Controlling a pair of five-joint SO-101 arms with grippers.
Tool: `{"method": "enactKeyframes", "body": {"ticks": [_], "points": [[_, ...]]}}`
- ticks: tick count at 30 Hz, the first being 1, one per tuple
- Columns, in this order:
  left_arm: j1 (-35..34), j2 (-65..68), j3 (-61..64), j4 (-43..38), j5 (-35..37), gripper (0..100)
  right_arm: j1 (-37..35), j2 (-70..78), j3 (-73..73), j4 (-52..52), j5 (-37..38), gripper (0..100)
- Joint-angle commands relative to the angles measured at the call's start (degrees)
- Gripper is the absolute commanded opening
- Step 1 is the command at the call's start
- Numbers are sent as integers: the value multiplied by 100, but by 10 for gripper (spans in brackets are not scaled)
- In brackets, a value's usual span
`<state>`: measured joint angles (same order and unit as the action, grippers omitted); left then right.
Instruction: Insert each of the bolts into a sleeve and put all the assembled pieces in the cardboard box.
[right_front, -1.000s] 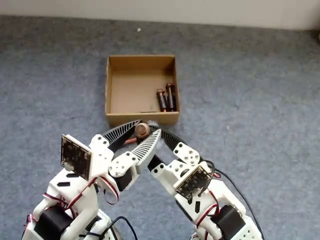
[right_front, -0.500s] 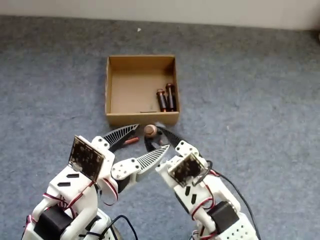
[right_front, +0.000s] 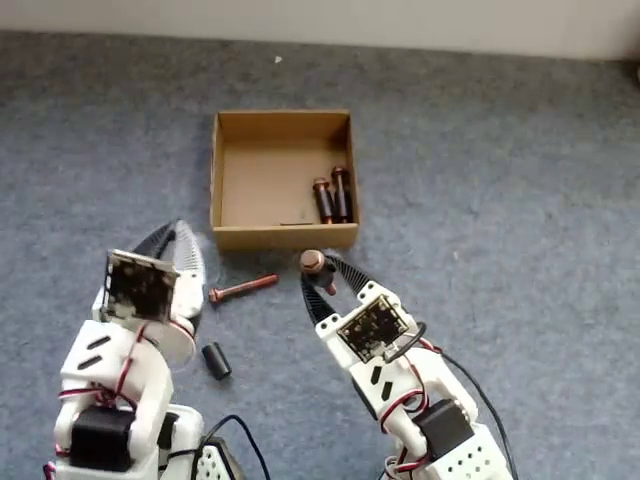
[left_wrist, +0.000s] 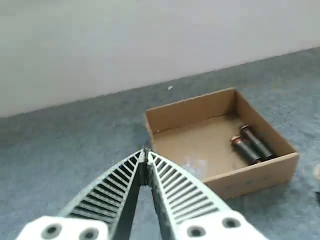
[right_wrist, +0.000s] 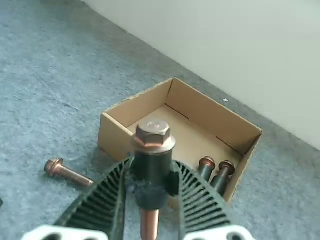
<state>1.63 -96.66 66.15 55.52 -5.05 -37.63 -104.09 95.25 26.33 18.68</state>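
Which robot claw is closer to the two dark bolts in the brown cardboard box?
Right. The right gripper, holding a black-sleeved copper bolt, sits just outside the cardboard box wall nearest those two bolts. The left gripper is farther off, to the left of the box's front corner.

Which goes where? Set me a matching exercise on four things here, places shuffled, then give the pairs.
Things:
1. bare bolt
2. empty black sleeve
3. pair of assembled pieces
4. sleeved bolt

Places:
A. in the right gripper
B. inside the cardboard box
C. on the carpet beside the left arm
D. on the carpet just in front of the box

Pairs: 1-D, 2-C, 3-B, 4-A.
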Motion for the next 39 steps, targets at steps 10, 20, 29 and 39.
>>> {"method": "enactKeyframes", "body": {"ticks": [10,20,29,39], "points": [[-1226,13,2158,-70,-105,17,101,-66,-4,75,-281,6],[-1226,13,2633,-677,-105,17,101,-22,-664,277,-290,6],[-1235,13,2633,-677,-105,17,101,2826,-2255,-699,-281,6],[-1244,13,2642,-659,-114,17,725,6712,-4356,-2167,-281,6]]}}
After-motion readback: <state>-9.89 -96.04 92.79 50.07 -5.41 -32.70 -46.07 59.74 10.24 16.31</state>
